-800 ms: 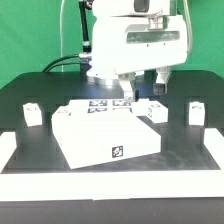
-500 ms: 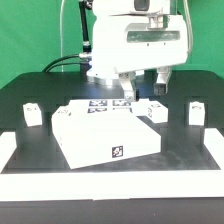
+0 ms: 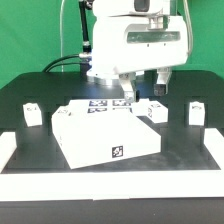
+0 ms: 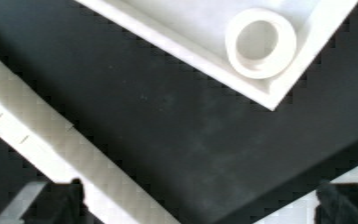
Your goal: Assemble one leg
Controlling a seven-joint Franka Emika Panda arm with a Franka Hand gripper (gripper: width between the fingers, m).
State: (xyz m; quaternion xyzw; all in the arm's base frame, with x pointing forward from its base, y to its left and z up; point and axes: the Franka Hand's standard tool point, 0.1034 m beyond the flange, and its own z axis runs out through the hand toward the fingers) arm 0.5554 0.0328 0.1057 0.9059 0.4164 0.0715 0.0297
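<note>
The big white panel (image 3: 105, 140) lies nearest on the black table (image 3: 30, 92). A bit farther back, the leg (image 3: 156, 111) stands just right of the panel. Above the table the gripper (image 4: 202, 203) hangs, jaws wide apart, holding nothing.

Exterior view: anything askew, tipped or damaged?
Only the white panel stands out: it lies turned at an angle to the front edge of the table. The leg at the exterior view's left sits clear of it; no damage visible.
</note>
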